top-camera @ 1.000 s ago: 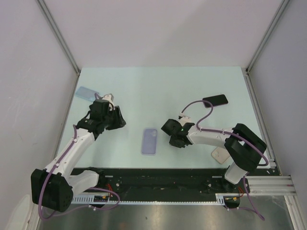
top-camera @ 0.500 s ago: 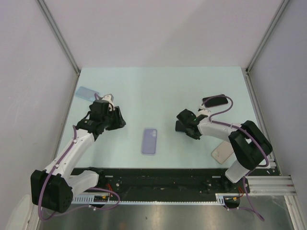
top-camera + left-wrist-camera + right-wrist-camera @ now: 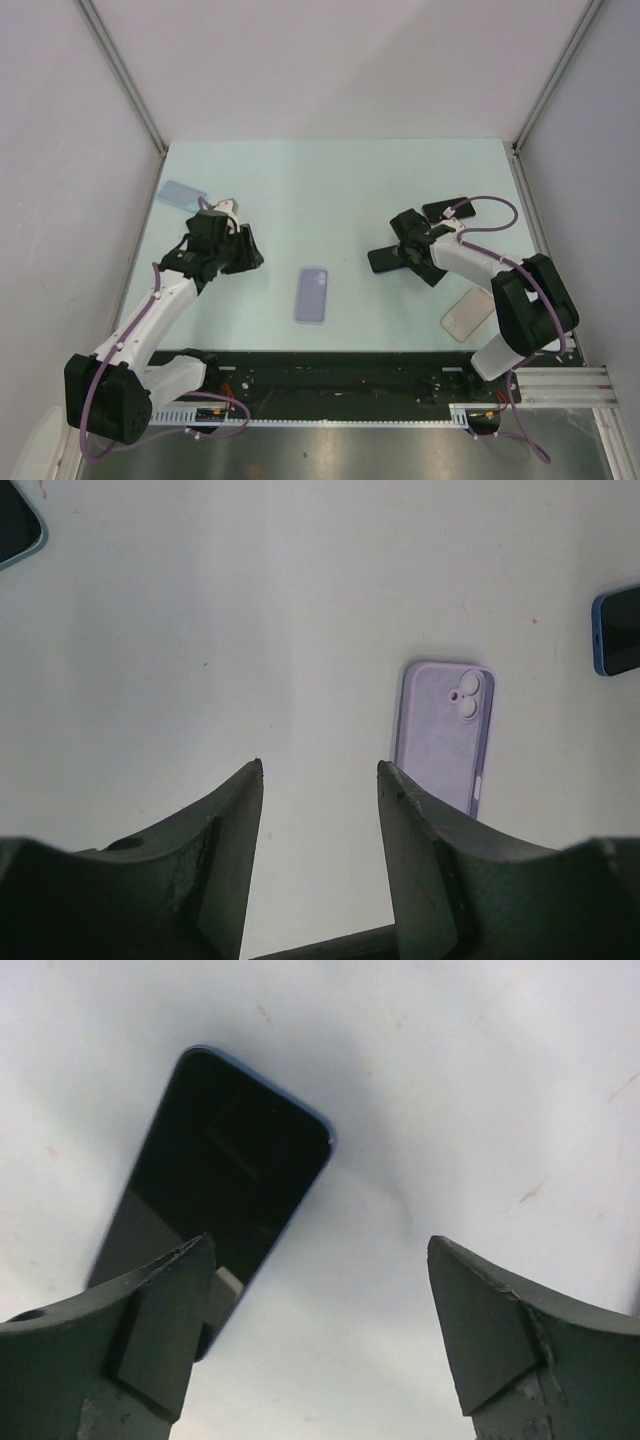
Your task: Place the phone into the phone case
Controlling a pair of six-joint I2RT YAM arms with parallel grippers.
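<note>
The lilac phone case (image 3: 312, 294) lies flat at the front middle of the table; it also shows in the left wrist view (image 3: 445, 738) with its camera cut-out up. A dark phone with a blue rim (image 3: 381, 261) lies flat to the right of it, screen up (image 3: 220, 1185). My right gripper (image 3: 405, 256) hangs just above that phone, open (image 3: 320, 1250), with its left finger (image 3: 165, 1310) over the phone's near end and nothing between the jaws. My left gripper (image 3: 243, 254) is open (image 3: 320, 770) and empty, left of the case.
A second black phone (image 3: 447, 209) lies behind the right gripper. A beige case (image 3: 468, 315) sits near the front right edge. A light blue phone or case (image 3: 180, 194) rests at the back left. Grey walls close in the table.
My right gripper has moved right and back, away from the lilac case, and has opened. The blue-rimmed phone now lies on the table beneath it. The left arm has barely moved.
</note>
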